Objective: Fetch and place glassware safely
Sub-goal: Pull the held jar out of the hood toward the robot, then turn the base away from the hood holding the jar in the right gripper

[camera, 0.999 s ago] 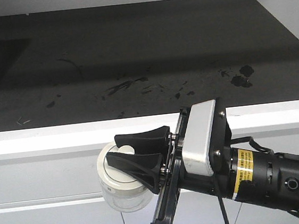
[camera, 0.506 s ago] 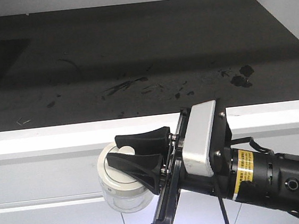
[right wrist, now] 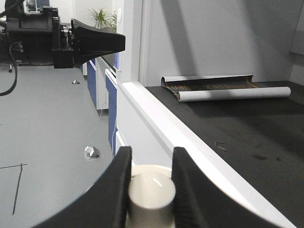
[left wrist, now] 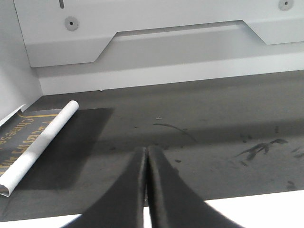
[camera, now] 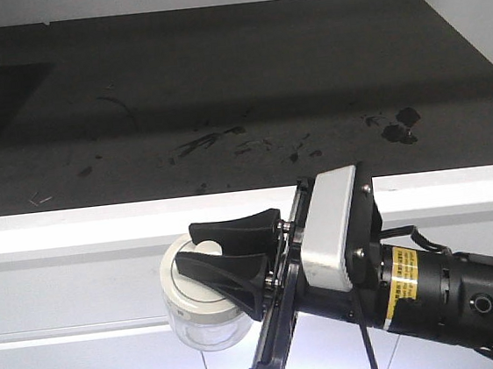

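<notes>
The glassware (camera: 199,317) is a squat clear jar with a cream-white lid. It hangs in the air in front of the counter's white front edge (camera: 101,226), below the level of the countertop. My right gripper (camera: 187,246) is shut on the lid's central knob (right wrist: 152,190), with one black finger pressed on each side of it. My left gripper (left wrist: 146,151) is shut with nothing in it and hovers in front of the counter. In the right wrist view the left gripper (right wrist: 118,42) shows at the upper left, out past the counter edge.
A rolled white sheet (left wrist: 40,145) with a dark printed sheet beside it lies at the left end of the counter, the same roll (right wrist: 232,93) showing against the far wall. Dark smudges (camera: 399,129) mark the countertop. White cabinet fronts (camera: 64,296) stand below the edge.
</notes>
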You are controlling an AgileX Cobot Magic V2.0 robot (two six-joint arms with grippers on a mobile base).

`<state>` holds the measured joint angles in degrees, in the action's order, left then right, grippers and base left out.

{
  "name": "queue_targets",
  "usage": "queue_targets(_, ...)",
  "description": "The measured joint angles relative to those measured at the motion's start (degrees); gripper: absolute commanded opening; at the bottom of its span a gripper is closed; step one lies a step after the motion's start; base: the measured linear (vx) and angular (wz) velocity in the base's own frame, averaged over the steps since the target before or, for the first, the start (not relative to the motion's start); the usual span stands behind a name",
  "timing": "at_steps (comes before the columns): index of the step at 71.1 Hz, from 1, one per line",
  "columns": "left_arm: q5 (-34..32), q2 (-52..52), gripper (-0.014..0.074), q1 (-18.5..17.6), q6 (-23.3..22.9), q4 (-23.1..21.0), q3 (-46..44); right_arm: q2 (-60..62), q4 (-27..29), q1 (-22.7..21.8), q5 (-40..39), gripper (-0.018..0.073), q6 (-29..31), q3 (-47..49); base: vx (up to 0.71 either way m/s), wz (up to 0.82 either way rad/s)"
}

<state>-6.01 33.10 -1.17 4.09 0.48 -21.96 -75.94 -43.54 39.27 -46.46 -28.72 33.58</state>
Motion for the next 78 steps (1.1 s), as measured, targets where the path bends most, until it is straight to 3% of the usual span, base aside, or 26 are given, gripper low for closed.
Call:
queue_targets(40,0.00,0.00,-0.0007,0.00,0.00,0.00,0.00,0.00,0.00,0.00,0.00,-0.0004,0.00,0.00,-0.03,0.11)
queue_targets(78,0.00,0.00,-0.0007,0.00,0.00,0.00,0.00,0.00,0.00,0.00,0.00,-0.0004,0.00,0.00,-0.06,0.43)
